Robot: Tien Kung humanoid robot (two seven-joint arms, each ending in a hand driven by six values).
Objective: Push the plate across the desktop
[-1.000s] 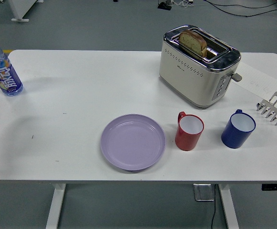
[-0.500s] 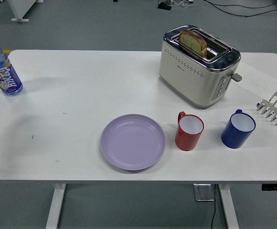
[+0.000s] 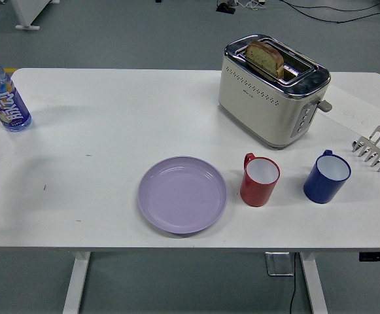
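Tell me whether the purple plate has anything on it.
Empty. The purple plate lies flat near the table's near edge, its whole inner surface bare; the red mug stands just right of it, apart from the rim.

Lilac plate (image 3: 182,194), red mug (image 3: 259,180).

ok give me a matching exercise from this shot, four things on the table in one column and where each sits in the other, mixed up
Things:
1. plate
2. bottle
3. toaster
4. blue cup

Places:
A. far left edge of the table
B. toward the far side, right of centre, with bread in its slot
C. near edge, about the middle, just left of the red cup
D. near the right end, right of the red cup

Pairs: 1-C, 2-A, 3-B, 4-D
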